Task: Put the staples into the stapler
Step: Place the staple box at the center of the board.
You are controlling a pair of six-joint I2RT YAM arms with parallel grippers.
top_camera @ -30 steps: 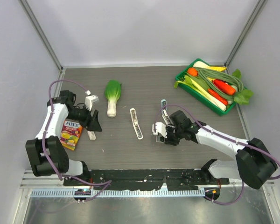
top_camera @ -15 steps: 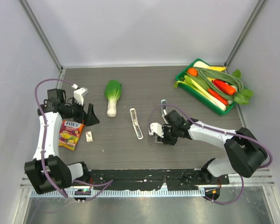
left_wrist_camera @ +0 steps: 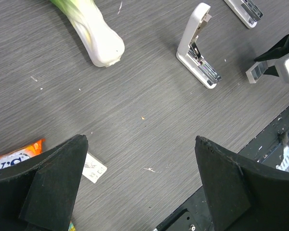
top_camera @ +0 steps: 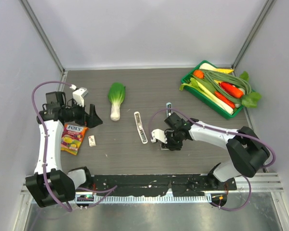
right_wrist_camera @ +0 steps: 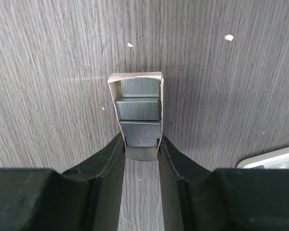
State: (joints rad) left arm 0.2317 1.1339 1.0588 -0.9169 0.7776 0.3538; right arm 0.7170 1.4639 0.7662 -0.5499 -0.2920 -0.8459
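Note:
The stapler [top_camera: 140, 127] [left_wrist_camera: 197, 53] lies in the middle of the table, white, hinged open, its metal channel showing. My right gripper [top_camera: 168, 143] [right_wrist_camera: 140, 142], just to the right of it, is shut on the near end of the staples [right_wrist_camera: 137, 110], an open cardboard tray holding grey staple strips that rests on the table. A small flat whitish box piece [top_camera: 92, 140] [left_wrist_camera: 94, 168] lies loose at the left. My left gripper [top_camera: 94, 118] [left_wrist_camera: 140, 142] hangs above the table behind that piece, open and holding nothing.
A bok choy [top_camera: 116, 100] [left_wrist_camera: 94, 33] lies behind the stapler. A candy pack [top_camera: 73, 137] sits under the left arm. A green tray [top_camera: 204, 102] of vegetables is at the back right. A second slim stapler-like bar [left_wrist_camera: 243, 9] lies near the right arm.
My left gripper has opened wide, left the small box piece on the table and drawn back to the left. My right gripper has stayed beside the stapler with the staple tray.

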